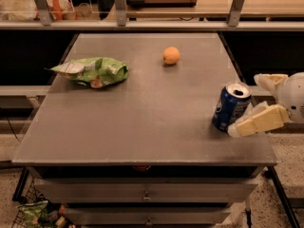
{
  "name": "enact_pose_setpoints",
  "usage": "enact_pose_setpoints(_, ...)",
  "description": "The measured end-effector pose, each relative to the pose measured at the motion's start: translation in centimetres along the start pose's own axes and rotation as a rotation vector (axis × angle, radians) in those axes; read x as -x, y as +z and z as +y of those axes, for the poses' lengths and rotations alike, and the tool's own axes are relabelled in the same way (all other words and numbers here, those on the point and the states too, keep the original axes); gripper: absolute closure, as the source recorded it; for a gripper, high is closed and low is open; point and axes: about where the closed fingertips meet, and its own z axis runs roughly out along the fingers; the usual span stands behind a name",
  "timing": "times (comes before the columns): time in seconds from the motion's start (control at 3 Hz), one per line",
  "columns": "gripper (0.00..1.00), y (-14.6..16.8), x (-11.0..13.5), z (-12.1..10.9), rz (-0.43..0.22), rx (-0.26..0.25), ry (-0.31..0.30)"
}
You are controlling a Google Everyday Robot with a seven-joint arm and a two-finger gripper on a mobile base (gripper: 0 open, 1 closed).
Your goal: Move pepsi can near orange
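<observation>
The pepsi can [230, 106], dark blue with a silver top, stands upright near the table's right edge. The orange [171, 55] lies at the far middle of the table, well away from the can. My gripper [249, 105] reaches in from the right, at the can's right side, and is open. Its near finger [259, 121] lies along the can's front right, with its tip by the can's base. Its far finger [268, 81] is behind and to the right of the can. The can is not lifted.
A green snack bag [92, 71] lies on the left part of the grey table [137, 122]. A shelf rail with posts [118, 4] runs along the far edge. Drawers sit below the front edge.
</observation>
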Motion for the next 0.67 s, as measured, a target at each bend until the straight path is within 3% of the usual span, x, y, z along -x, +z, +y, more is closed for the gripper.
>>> enact_pose_setpoints(0.33, 0.00, 1.0, -0.7, -1.3, -0.009, -0.043, -0.006)
enact_pose_setpoints(0.67, 0.17, 1.8, -0.6, -2.3, -0.006, -0.058, 0.011)
